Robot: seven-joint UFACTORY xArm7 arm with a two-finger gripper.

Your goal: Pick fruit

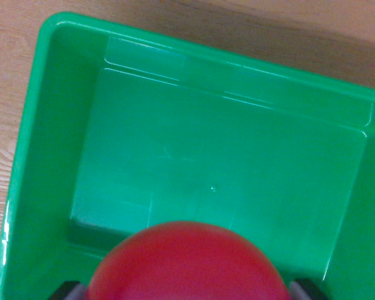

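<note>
Green plastic fills nearly all of the wrist view: a bin (44, 125) with glossy walls and a bare floor, seen from straight above and turned a little askew. Pale wood-grain desk (6, 81) shows along the wrist view's left and across the top. Nothing lies in the bin that I can see.

At the bottom edge, close under the camera, bulges a smooth red fruit (189, 265), round and blurred; it may be an apple or a tomato, though the blur keeps me from saying which. Dark finger ends of the pincer (189, 294) peep out on either side of it, one at each lower corner of the fruit, so the pincer looks clamped on the fruit and carrying it over the bin's near half.

To my eye the pick is done and the placing step is in hand. The next move calls for lowering the fruit toward the bin's floor, well inside the walls, then parting the fingers gently so it settles without rolling or bouncing.
</note>
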